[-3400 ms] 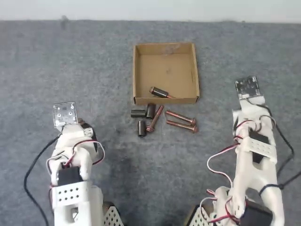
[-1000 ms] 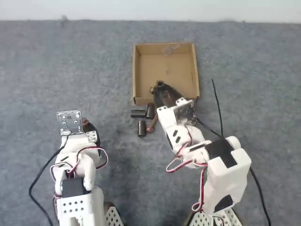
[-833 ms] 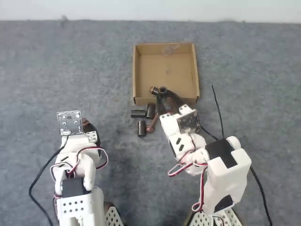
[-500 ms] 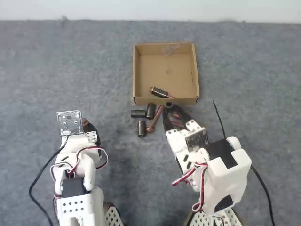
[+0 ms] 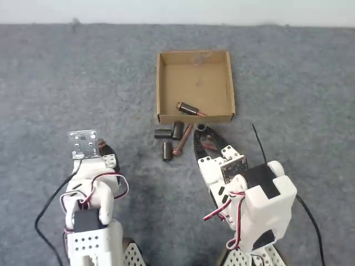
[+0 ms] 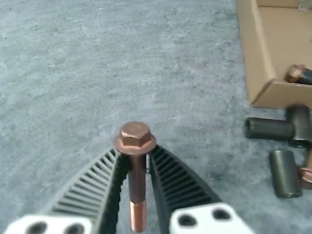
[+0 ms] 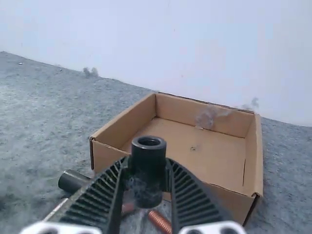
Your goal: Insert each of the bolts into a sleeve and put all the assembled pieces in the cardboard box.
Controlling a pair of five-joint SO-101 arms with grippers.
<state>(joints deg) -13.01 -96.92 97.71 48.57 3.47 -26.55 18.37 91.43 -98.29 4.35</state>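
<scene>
Sleeves, five counted: three loose on the carpet [image 5: 111, 72], one in the right gripper [image 5: 203, 132], one on the assembly [image 5: 187, 108] inside the box [image 5: 160, 83]. Bolts, four certain: one in the left gripper [image 6: 135, 155], one loose bolt [image 5: 183, 139], one in the assembly, and a low bolt [image 7: 158, 220] on the carpet under the right gripper; exact number under there impossible to tell. One box, two arms.

Left gripper clamped on its held bolt [image 6: 136, 180] by the shank, hex head just past the fingertips, over open carpet and well apart from the pile. Right gripper clamped on an upright held sleeve [image 7: 147, 146], bore facing up, just short of the box's near wall and just beside the loose bolt.

Of the loose sleeves, two touching end against side, the side sleeve [image 5: 162, 133] and the corner sleeve [image 5: 177, 130], just outside the near wall toward its left corner. Third sleeve [image 5: 167, 151] a little nearer the arms, beside the loose bolt's head. Assembly lying close along the near wall inside the box.

Open carpet wide on either side of the box and between the arms. Tight only in the strip between near wall and right gripper, crowded with parts. Carpet's far edge at a white wall [image 5: 177, 11], beyond the box.
</scene>
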